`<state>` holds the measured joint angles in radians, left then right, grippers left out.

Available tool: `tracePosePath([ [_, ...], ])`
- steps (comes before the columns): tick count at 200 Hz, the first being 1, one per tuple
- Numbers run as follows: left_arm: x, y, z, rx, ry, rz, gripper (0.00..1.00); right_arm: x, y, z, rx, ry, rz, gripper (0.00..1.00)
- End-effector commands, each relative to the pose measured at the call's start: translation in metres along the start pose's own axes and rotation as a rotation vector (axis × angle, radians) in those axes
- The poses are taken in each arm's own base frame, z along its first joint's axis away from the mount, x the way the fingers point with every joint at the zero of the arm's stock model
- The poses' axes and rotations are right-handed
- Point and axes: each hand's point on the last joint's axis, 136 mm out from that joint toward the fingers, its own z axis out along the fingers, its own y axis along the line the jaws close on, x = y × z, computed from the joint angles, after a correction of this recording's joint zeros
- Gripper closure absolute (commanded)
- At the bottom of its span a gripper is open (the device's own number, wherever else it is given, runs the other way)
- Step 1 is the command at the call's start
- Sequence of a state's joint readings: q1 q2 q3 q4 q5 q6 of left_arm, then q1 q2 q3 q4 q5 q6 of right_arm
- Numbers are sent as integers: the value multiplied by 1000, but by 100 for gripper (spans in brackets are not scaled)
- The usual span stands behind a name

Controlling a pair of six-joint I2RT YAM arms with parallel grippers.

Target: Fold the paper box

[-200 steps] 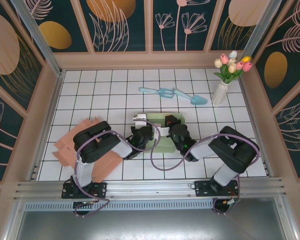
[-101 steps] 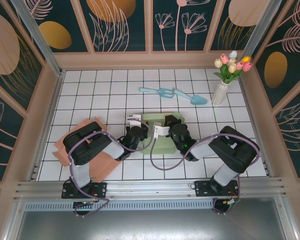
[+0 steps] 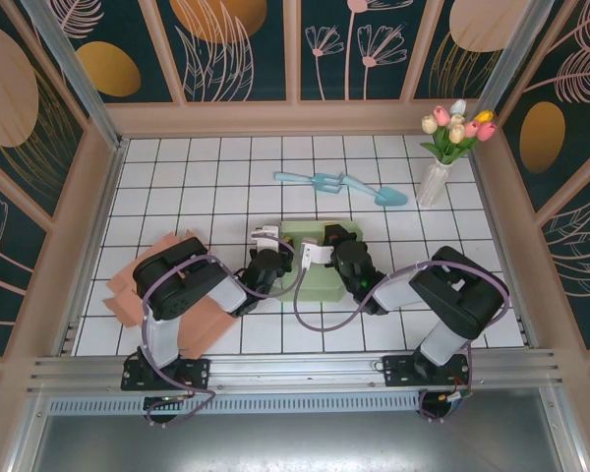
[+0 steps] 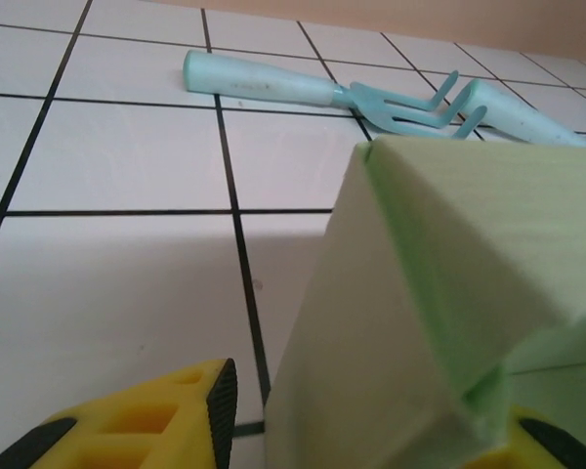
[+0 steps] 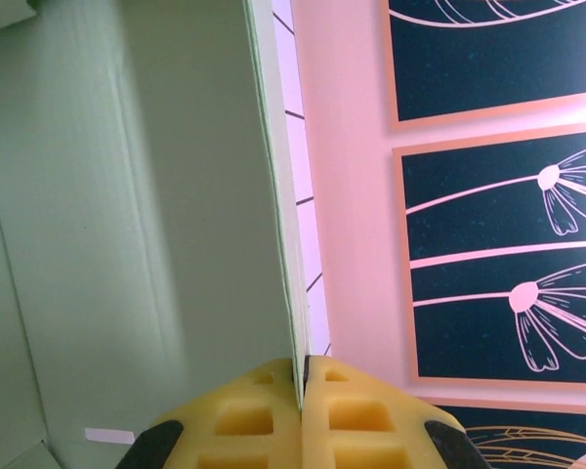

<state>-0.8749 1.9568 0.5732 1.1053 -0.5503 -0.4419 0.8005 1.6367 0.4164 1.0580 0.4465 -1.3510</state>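
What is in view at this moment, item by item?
paper box: one, pale green, mid-table between the arms
garden fork: one, light blue, beyond the box
trowel: one, light blue, right of the fork
vase: one, clear, far right
tulips: one bunch, pink, yellow and white, in the vase
cardboard sheets: count unclear, brown, near left
table: one, white tiles
left gripper: yellow pads, open, straddling a box corner
right gripper: yellow pads, shut on a box wall
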Motion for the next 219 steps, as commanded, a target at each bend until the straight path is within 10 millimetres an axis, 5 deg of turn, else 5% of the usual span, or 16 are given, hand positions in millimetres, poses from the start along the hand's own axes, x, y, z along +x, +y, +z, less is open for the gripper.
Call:
tracePosePath([
  [1,6,12,10,-62,8,24,63,19,45,-2,-149,58,-27,100],
  [28,5,11,13,-75,1,31,72,19,46,-1,-151,58,-24,100],
  [55,1,26,13,-175,-15,31,100,22,45,-1,-144,73,-26,100],
  [76,-7,45,5,-268,-58,22,100,22,44,-1,-138,77,-23,100],
  [113,-14,25,4,-159,-33,35,100,23,47,0,-148,84,-17,100],
  [139,-23,9,0,-75,-13,17,78,25,48,1,-150,95,-8,100],
  [184,-43,-1,-24,20,-19,-24,64,31,44,3,-137,119,23,100],
  [219,-54,-1,-42,66,-26,-35,62,33,44,5,-140,129,37,100],
])
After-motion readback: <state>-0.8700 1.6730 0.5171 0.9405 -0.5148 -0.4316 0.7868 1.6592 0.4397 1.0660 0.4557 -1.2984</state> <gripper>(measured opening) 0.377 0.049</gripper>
